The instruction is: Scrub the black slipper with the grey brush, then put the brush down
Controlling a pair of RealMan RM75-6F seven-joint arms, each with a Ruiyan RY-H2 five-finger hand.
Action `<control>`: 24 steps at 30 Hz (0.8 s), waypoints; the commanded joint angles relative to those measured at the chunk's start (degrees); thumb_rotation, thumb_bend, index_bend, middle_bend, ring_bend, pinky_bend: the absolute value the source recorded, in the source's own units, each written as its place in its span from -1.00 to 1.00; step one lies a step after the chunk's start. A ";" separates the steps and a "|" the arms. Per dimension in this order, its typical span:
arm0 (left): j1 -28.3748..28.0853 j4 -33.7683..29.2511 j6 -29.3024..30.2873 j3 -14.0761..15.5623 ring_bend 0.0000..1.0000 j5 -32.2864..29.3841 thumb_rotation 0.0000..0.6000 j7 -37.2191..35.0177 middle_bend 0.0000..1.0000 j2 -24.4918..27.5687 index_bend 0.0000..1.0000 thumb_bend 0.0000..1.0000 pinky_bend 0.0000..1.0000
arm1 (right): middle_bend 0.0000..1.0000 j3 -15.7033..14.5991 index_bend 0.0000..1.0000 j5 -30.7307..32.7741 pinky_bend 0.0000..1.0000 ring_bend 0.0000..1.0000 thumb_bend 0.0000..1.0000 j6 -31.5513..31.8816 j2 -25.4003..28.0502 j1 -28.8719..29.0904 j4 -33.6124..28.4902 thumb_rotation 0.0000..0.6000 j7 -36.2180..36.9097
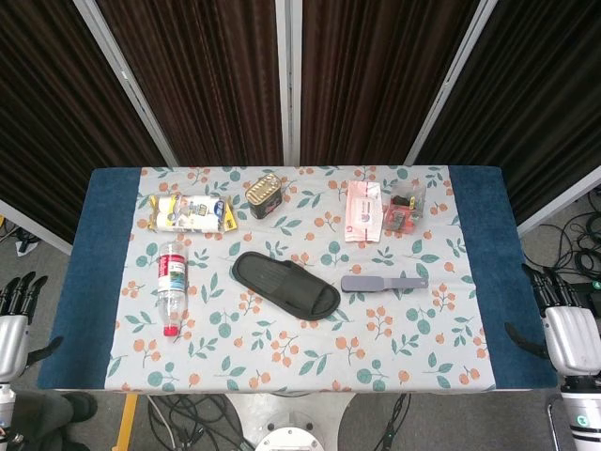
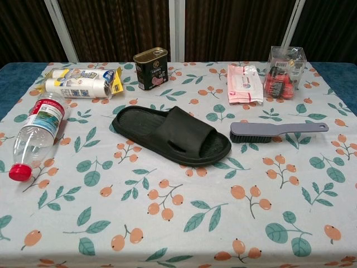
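Note:
The black slipper (image 1: pixel 285 285) (image 2: pixel 172 134) lies sole down near the middle of the table, toe end toward the right. Just right of it the grey brush (image 1: pixel 384 282) (image 2: pixel 276 131) lies flat, bristles toward the slipper and handle pointing right. Neither is touched. My left hand (image 1: pixel 13 319) hangs off the table's left edge, fingers apart and holding nothing. My right hand (image 1: pixel 569 324) sits beyond the right edge, also empty with fingers apart. The chest view shows no hand.
A plastic bottle with a red cap (image 1: pixel 170 287) (image 2: pixel 33 135) lies at the left. Along the back stand a yellow-and-white pack (image 1: pixel 191 212), a tin can (image 1: pixel 266 195) (image 2: pixel 151 68), a pink wipes pack (image 1: pixel 362 210) (image 2: pixel 242 84) and a clear box with red contents (image 1: pixel 404 207) (image 2: pixel 283 72).

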 commanded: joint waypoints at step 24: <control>-0.55 1.63 -0.79 0.05 -0.80 0.41 1.00 -2.25 -0.66 -0.63 -0.68 -0.65 -0.67 | -0.51 5.15 -0.68 11.85 -0.71 -0.85 -0.88 -34.47 -9.15 23.16 5.97 1.00 -12.14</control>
